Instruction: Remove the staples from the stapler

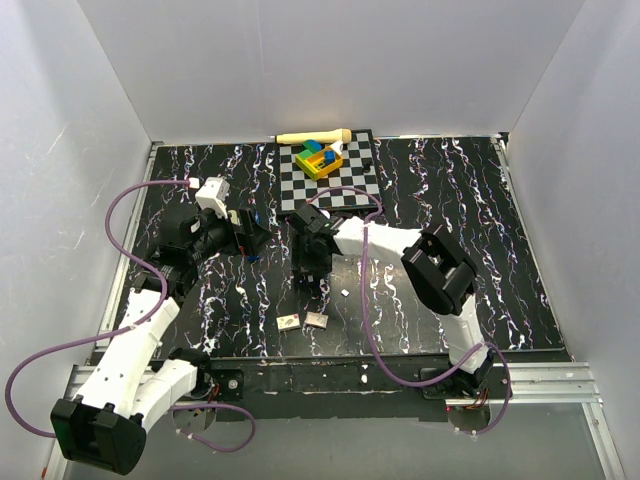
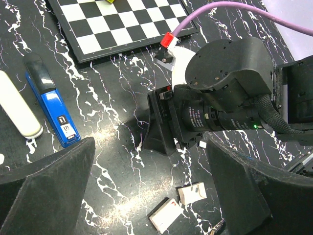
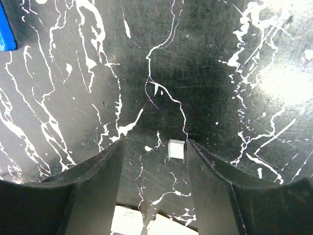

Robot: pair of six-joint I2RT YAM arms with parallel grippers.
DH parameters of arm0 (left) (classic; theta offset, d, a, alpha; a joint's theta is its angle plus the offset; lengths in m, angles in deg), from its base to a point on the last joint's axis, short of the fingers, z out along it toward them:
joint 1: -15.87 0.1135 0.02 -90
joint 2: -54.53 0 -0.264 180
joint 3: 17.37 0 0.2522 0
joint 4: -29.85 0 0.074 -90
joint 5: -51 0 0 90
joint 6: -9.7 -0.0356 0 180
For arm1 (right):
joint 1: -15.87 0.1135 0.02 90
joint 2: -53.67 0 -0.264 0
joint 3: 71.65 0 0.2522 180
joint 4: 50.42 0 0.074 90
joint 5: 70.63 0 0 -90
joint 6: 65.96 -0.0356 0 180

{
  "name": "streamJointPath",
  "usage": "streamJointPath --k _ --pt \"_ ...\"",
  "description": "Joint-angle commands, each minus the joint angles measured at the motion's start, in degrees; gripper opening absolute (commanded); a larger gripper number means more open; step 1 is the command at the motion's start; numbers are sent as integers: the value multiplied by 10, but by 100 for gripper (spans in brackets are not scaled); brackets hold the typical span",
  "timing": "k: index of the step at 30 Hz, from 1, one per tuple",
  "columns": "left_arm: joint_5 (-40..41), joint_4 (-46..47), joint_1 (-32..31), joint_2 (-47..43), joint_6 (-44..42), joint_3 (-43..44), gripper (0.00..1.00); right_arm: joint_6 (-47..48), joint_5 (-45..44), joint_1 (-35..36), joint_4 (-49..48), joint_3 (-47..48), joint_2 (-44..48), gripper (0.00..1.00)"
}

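The stapler (image 2: 51,105), blue with a black end, lies closed on the black marbled table, under my left gripper's fingers. That gripper hangs open over the table with nothing between its fingers. A blue corner of the stapler (image 3: 6,29) shows at the top left of the right wrist view. My right gripper (image 3: 154,143) points down at the table, open. A small silvery block of staples (image 3: 176,148) lies flat on the table just inside its right fingertip and is not gripped. From above, the right gripper (image 1: 310,272) stands just right of the left gripper (image 1: 255,238).
Two small white boxes (image 2: 193,192) (image 2: 166,215) lie near the table's front. A white stick-shaped thing (image 2: 19,110) lies left of the stapler. A chessboard (image 1: 345,185) at the back carries coloured blocks (image 1: 322,158), with a wooden tool (image 1: 312,136) behind it.
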Motion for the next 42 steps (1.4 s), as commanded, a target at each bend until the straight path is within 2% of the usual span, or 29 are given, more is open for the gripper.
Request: streamJointPath --k 1,14,32,42 --pt "-3 -4 -3 -2 -2 1 98 54 -22 -1 47 35 -16 61" --pt "-2 -6 -3 -4 -3 1 98 84 -28 3 70 31 -20 50" --pt "4 -8 -3 -7 -2 3 98 92 -65 28 100 72 -52 46" --pt "28 -18 -3 -11 -1 6 98 92 -68 34 110 81 -61 36"
